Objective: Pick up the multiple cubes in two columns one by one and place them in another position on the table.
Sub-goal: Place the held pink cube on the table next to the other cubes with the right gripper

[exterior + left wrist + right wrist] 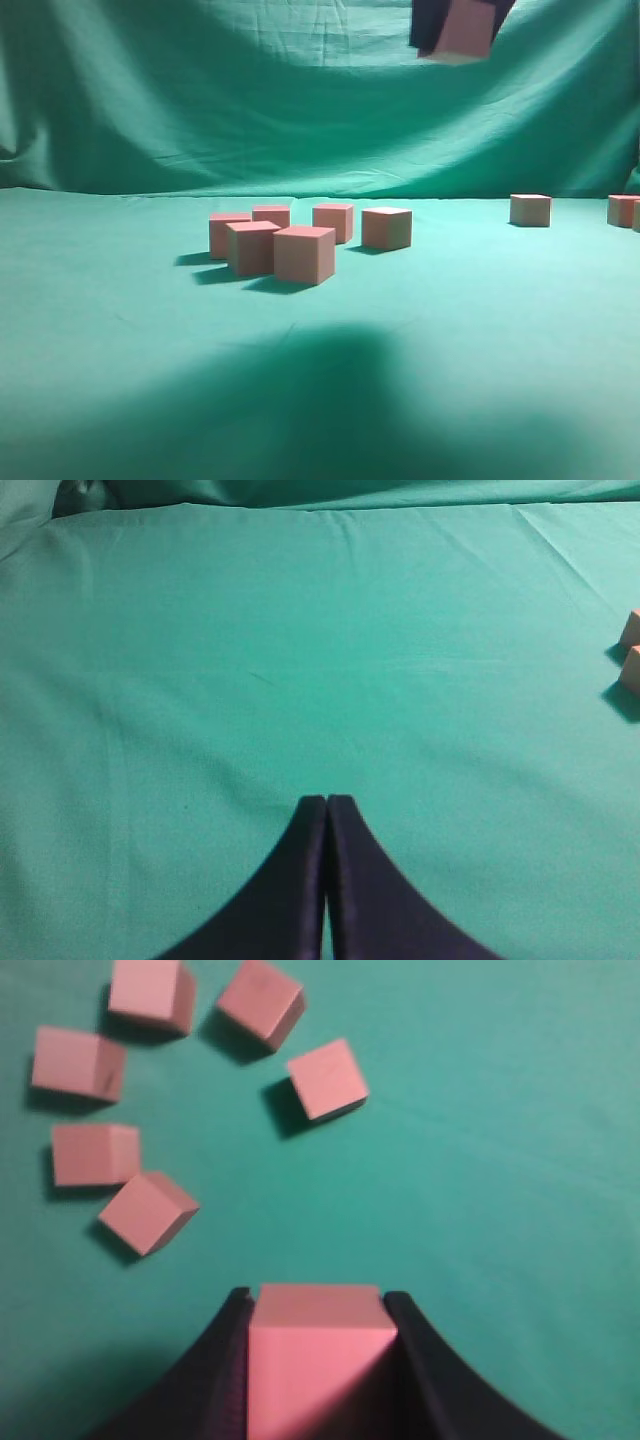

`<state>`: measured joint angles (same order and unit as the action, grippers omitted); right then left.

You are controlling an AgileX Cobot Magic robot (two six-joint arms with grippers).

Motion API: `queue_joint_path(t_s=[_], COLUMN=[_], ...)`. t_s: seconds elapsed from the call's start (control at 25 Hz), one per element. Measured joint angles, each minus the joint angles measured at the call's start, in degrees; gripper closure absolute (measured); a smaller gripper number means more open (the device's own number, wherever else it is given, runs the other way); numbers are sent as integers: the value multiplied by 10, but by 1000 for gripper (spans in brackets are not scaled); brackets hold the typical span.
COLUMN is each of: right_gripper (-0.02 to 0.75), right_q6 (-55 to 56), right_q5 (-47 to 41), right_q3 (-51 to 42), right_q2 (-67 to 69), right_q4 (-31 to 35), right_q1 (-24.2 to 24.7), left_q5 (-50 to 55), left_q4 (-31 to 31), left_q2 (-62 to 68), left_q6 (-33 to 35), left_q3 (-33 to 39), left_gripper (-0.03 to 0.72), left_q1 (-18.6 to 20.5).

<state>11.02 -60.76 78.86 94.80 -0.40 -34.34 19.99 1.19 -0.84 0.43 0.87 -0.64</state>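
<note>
The right claw [320,1305] pinches one pink cube [318,1355] high above the table [120,330]. The left claw [326,802] looks pressed together.

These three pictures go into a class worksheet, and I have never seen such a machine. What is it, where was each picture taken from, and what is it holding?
It is a two-armed robot. One camera looks along the green table; the other two sit on the wrists. The right gripper, high above the table, clamps one pink cube. The left gripper is shut, empty, over bare cloth. Six loose cubes sit clustered on the table, with two more cubes far right.
</note>
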Motion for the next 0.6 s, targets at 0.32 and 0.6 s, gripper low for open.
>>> queue_joint_path(t_s=[0.32, 0.6], right_gripper=[482, 482], right_q6=[64, 113], right_q5=[91, 211], right_q3=[-118, -190], right_q2=[-13, -13], right_q4=[0, -3], right_q1=[-75, -96], left_q5=[0, 0], left_q4=[0, 0], left_q2=[0, 0], left_q6=[0, 0], left_q3=[0, 0], left_gripper=[688, 688], left_q1=[0, 0])
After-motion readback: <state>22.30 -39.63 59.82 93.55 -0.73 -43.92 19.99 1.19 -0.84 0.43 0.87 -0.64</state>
